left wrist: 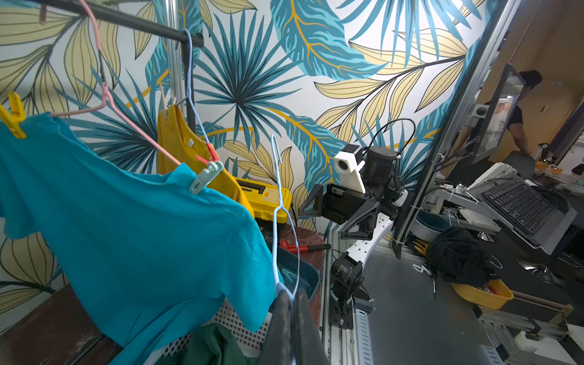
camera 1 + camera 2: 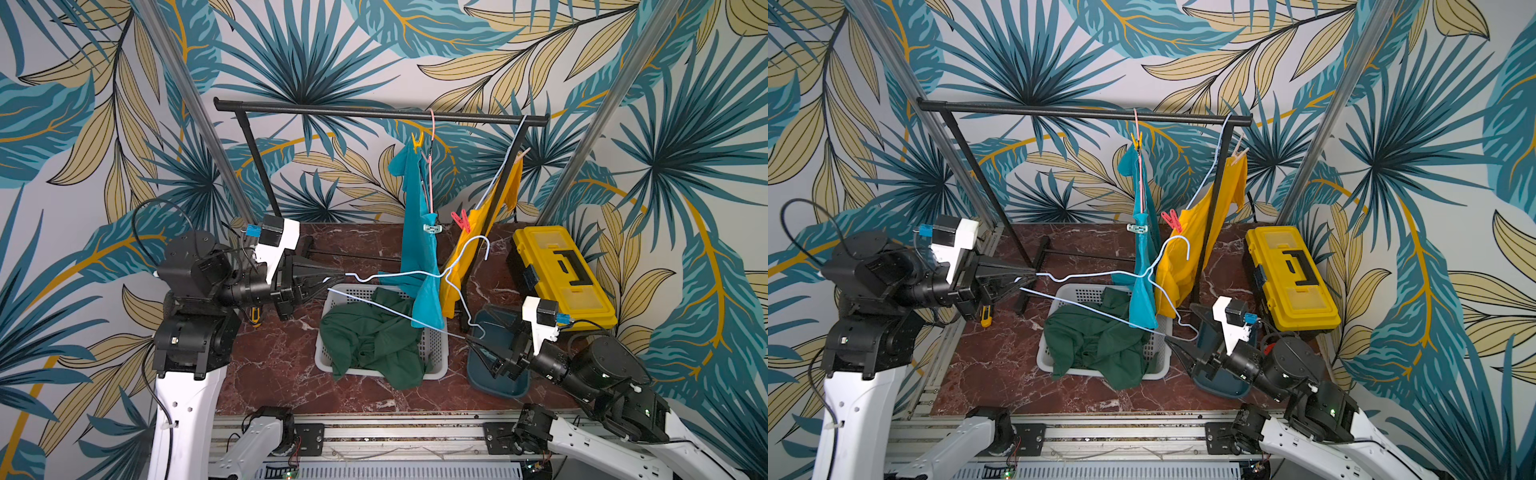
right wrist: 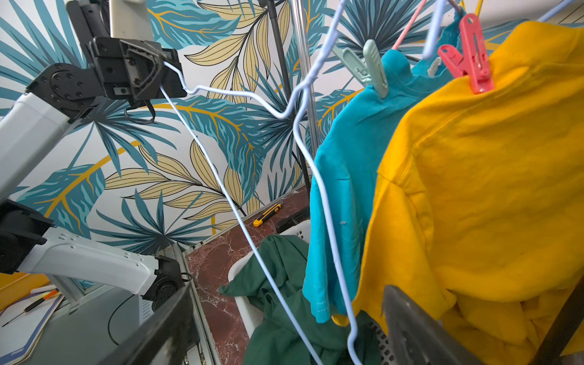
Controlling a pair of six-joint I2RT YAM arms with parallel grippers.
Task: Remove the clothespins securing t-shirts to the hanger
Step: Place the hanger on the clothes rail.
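Note:
My left gripper [image 2: 341,274] [image 1: 292,297] is shut on one corner of a bare pale blue wire hanger [image 2: 415,273] [image 1: 275,221]. The hanger's other corner lies between the open jaws of my right gripper [image 2: 471,340] [image 3: 287,290], untouched. A dark green t-shirt [image 2: 370,336] lies in the white basket [image 2: 436,353]. On the rack, a turquoise t-shirt [image 2: 417,216] carries a yellow clothespin [image 2: 417,141] and a pale teal one [image 2: 432,228]. The yellow t-shirt [image 2: 469,237] carries a red-pink clothespin [image 2: 460,220] and a peach one [image 2: 521,156].
The black rack bar [image 2: 332,110] spans the back. A dark blue bin [image 2: 498,374] sits under my right gripper, with a yellow toolbox [image 2: 561,274] behind it. A yellow utility knife [image 2: 255,316] lies at the left, and a red pipe wrench [image 1: 294,246] beside the bin.

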